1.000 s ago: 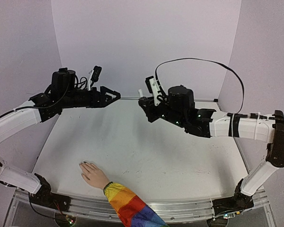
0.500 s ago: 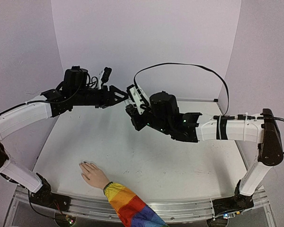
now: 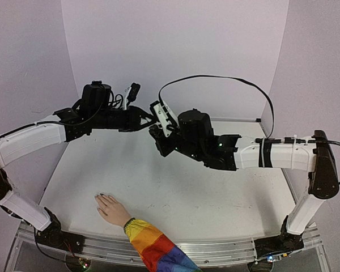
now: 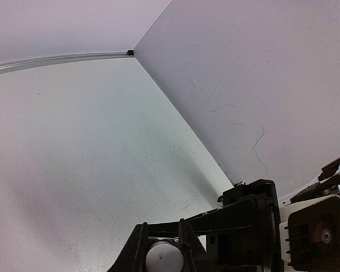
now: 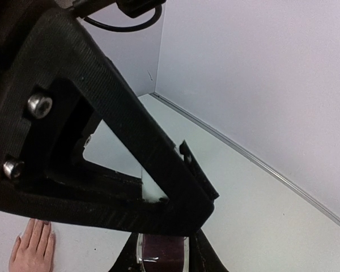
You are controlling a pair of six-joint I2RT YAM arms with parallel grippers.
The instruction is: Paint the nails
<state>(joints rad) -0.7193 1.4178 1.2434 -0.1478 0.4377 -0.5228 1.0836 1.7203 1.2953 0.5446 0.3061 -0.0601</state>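
Note:
The pale hand (image 3: 113,209) with a rainbow-striped sleeve lies flat at the table's front left, and its nails (image 3: 100,196) look dark at the fingertips. High over the middle of the table my two grippers meet tip to tip. My right gripper (image 5: 161,258) is shut on a small dark bottle (image 5: 161,256). My left gripper (image 4: 163,249) is shut on the bottle's white cap (image 4: 163,258), and its black finger (image 5: 130,141) fills the right wrist view. The hand (image 5: 33,249) also shows far below, at that view's lower left.
Lilac walls close the table (image 3: 175,181) at the back and on both sides. A black cable (image 3: 226,77) loops above the right arm. The arms' bases sit on the metal rail (image 3: 215,249) at the near edge.
My left arm has moved right to meet the right gripper, and its jaws have closed on the white cap. The right arm swung left with the bottle, then held. The hand has stayed still.

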